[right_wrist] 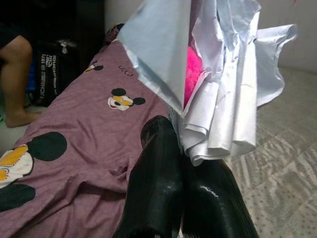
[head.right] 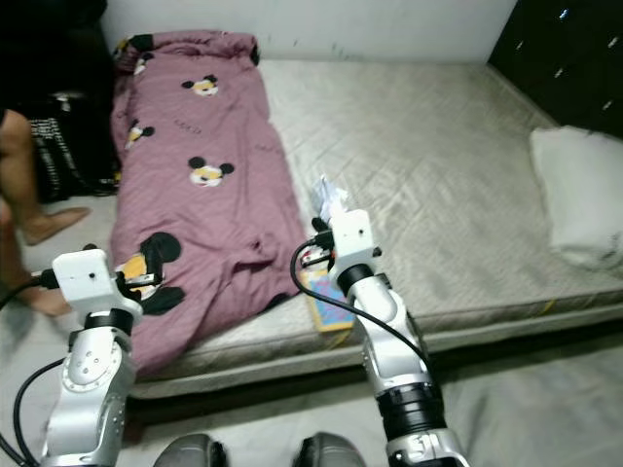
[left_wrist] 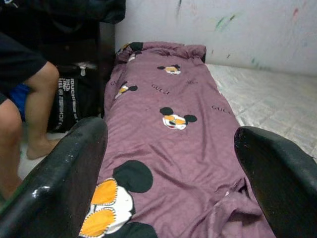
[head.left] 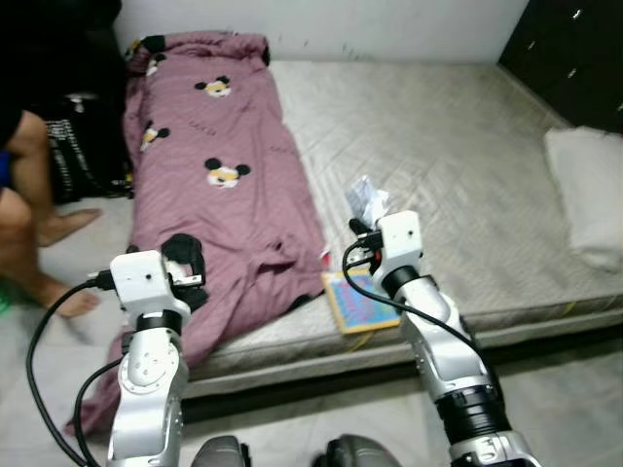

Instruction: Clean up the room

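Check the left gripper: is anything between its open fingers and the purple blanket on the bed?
Nothing visible. The left gripper is open and hovers over the near end of the purple blanket, with only air between them. The right gripper is shut on a crumpled wrapper over the mattress, off to the side.

The grey mattress lies broadly bare between the purple blanket and the white pillow. A person's legs crowd the floor beside the blanket.
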Controlling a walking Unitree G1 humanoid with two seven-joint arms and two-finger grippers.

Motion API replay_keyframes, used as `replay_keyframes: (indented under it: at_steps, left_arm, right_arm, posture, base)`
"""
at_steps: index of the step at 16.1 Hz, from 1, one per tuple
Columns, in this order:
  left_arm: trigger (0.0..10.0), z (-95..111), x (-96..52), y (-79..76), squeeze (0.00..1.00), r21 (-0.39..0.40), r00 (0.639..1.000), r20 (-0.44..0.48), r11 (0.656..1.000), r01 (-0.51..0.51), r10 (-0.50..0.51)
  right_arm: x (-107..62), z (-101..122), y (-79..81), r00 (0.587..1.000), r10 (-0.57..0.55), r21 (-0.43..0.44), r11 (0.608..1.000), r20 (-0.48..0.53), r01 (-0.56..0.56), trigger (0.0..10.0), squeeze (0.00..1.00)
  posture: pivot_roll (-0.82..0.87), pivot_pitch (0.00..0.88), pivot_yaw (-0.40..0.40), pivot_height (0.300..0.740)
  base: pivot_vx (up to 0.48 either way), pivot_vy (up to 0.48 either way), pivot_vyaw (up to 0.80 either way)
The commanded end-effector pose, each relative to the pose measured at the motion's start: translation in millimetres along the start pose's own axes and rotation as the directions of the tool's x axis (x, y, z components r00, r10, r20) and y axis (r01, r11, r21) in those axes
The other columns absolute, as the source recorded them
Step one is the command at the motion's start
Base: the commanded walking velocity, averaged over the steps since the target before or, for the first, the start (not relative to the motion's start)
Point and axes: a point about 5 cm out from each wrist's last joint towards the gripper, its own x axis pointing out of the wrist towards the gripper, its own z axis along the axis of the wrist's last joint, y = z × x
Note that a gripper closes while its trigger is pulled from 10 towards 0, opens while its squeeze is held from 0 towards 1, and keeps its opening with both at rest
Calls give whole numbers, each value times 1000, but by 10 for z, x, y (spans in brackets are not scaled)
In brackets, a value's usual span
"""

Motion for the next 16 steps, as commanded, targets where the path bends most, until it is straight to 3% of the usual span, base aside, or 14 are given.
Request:
replay_keyframes:
  at_steps: [1,5,12,13,15,16]
  left_arm:
    - [10000,29,3,-73,0,7,1000,10,1000,22,-23]
    - [10000,147,52,-117,0,20,999,53,1000,-11,10]
    - [10000,89,33,-143,0,19,1000,24,1000,-12,12]
    - [10000,83,33,-150,0,12,1000,20,1000,-8,8]
    - [10000,53,10,-193,0,-90,999,-17,995,46,-48]
    - [10000,53,8,-190,0,-84,999,-16,996,44,-46]
  right_arm:
    - [-23,21,-26,1000,9,-20,1000,17,-9,10000,0]
    - [47,118,41,999,25,-23,999,46,-24,10000,0]
    - [105,145,147,996,69,-42,997,57,-67,10000,0]
    - [104,136,146,996,68,-39,997,53,-66,10000,0]
    - [90,116,142,997,64,-36,997,50,-62,10000,0]
    - [89,108,138,997,62,-34,998,47,-60,10000,0]
  posture:
    - [5,70,-77,740]
    - [15,104,-82,740]
    - [14,93,-86,740]
    - [14,93,-86,740]
    - [14,81,-89,740]
    - [15,76,-90,740]
  base:
    - [0,0,800]
    - [0,0,800]
    - [0,0,762]
    - [0,0,800]
    - [0,0,800]
    - [0,0,800]
